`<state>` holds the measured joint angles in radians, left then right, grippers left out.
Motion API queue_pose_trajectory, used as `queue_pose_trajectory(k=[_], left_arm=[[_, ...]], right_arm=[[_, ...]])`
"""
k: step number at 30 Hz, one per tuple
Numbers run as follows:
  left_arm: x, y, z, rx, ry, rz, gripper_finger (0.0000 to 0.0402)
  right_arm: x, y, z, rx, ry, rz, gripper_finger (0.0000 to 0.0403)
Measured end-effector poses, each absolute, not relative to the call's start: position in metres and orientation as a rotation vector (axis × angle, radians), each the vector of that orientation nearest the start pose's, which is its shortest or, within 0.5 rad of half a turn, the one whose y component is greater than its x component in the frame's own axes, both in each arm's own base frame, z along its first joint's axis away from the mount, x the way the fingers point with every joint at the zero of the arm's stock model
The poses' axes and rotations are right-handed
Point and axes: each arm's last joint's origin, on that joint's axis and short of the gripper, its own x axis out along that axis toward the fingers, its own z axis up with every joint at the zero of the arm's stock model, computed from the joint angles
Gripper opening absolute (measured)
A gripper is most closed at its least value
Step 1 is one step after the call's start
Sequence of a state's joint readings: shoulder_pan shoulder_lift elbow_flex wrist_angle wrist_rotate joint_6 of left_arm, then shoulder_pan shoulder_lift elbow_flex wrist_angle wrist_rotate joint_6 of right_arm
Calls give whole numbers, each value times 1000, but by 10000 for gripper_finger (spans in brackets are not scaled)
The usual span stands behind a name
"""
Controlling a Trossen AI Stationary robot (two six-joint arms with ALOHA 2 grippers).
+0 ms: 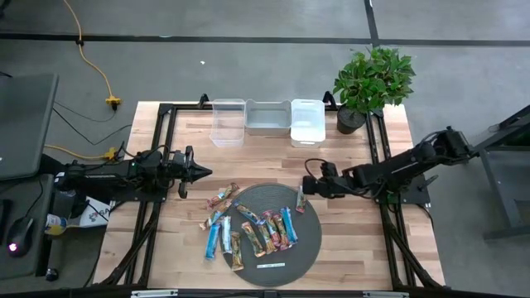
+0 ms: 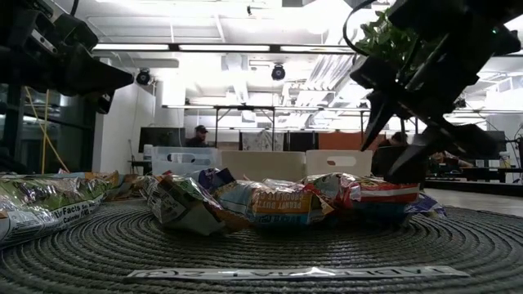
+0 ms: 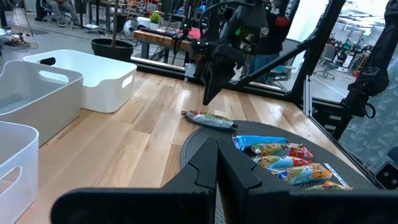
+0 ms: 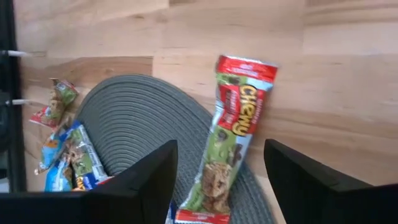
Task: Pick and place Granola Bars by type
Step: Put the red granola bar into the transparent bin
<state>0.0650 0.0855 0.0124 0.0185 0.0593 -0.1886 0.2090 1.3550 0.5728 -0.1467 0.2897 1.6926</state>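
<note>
Right pincer [image 4: 217, 180] — spread over red-green foil-wrapped granola bar [image 4: 233, 134] straddling round grey woven mat [image 4: 134, 118] edge; wrapper may slide.

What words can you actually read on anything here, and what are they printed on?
"CHEWY": on the red and green granola bar lying below the open right gripper.
"Facts": on the green bar wrapper at the mat's edge, low view.
White label strip and the other bar wrappers: print too blurred to read.
</note>
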Motion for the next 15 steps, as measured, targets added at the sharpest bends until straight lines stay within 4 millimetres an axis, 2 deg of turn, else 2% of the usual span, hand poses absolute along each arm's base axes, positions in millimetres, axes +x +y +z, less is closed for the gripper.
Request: queue_pose_trajectory(k=[4,8,11,15], left_arm=[[102,5,163,-192,54,11,0],[102,5,163,-192,55,11,0],[102,5,162,-192,58,11,0],[102,5,162,-192,58,11,0]], right_arm=[[243,44,150,1332,622,-795,224],[266,50,151,1316,691,-784,224],[281,53,158,1256,768,-842,224],[293,56,180,1129,904,-940,224]])
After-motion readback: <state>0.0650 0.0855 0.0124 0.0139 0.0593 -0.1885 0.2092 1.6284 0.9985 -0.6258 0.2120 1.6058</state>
